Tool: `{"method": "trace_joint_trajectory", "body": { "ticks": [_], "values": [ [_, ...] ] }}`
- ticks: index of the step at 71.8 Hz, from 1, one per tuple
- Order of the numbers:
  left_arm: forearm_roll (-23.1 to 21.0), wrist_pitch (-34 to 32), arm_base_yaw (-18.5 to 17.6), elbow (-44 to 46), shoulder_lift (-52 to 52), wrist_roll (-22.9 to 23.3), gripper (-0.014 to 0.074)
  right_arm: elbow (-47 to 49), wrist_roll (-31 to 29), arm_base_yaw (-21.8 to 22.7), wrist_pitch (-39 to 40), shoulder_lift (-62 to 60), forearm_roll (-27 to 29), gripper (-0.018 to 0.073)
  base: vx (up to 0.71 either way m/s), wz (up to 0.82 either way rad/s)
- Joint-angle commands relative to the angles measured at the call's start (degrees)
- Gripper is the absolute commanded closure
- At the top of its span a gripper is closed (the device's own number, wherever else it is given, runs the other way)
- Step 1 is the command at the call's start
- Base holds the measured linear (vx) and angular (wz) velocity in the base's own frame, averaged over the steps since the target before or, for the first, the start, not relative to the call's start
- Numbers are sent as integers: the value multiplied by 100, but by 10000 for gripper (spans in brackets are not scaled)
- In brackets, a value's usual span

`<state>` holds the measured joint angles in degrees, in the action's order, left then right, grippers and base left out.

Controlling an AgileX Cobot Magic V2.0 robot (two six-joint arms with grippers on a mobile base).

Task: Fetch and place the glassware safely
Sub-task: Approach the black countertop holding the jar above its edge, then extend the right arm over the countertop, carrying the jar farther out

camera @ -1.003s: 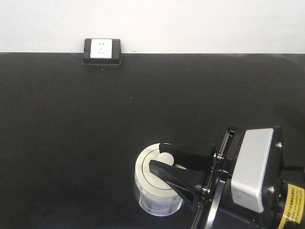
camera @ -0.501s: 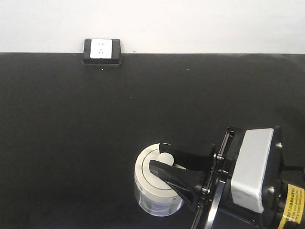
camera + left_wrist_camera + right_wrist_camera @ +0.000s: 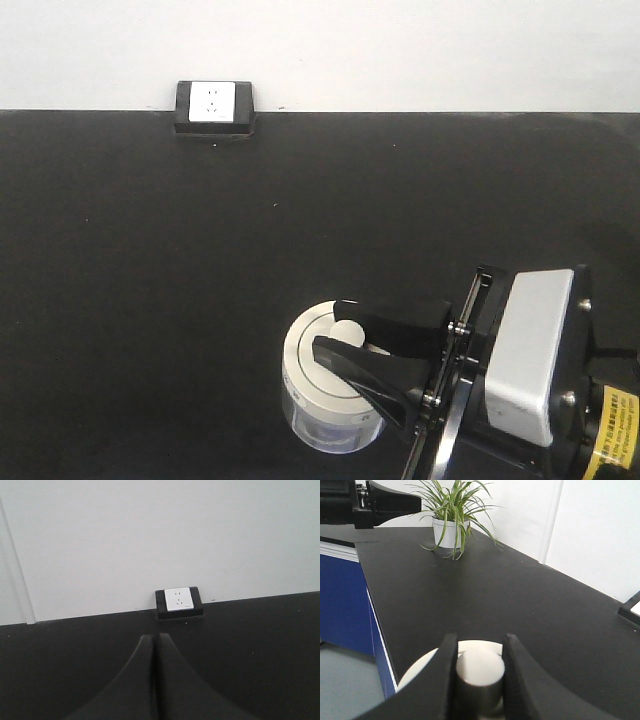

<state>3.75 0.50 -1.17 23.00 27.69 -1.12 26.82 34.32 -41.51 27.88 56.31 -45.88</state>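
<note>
The glassware (image 3: pixel 308 372) is a squat clear jar with a round cream-white lid, low on the black table (image 3: pixel 150 260) in the front view. My right gripper (image 3: pixel 334 328) comes in from the lower right and is shut on the lid's central knob (image 3: pixel 480 667); a black finger presses each side of it. In the right wrist view the lid (image 3: pixel 422 669) shows behind the fingers, near the table's edge. Whether the jar rests on the table or hangs just above it, I cannot tell. My left gripper (image 3: pixel 154 639) is shut on nothing, above bare table.
A white wall socket in a black block (image 3: pixel 213 103) sits at the table's far edge against the white wall. A potted spider plant (image 3: pixel 451 520) stands at the table's far end. The table edge (image 3: pixel 370 610) drops to a blue cabinet front.
</note>
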Motion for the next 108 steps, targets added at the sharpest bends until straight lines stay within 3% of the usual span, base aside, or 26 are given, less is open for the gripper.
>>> {"method": "trace_joint_trajectory", "body": {
  "ticks": [1,53,65,97,108],
  "values": [
    [-39,-409,-35,154,7,37,603,182,-36,0,461,-100,170,563,0,0],
    [-39,-409,-35,154,7,37,603,182,-48,0,586,-90,269,563,0,0],
    [-39,-409,-35,154,7,37,603,182,-230,15,382,134,737,561,0,0],
    [-39,-409,-35,154,7,37,603,815,-2049,20,1102,1586,2340,560,0,0],
    [-39,-409,-35,154,7,37,603,1104,-2027,331,1472,2085,2407,560,0,0]
  ]
}}
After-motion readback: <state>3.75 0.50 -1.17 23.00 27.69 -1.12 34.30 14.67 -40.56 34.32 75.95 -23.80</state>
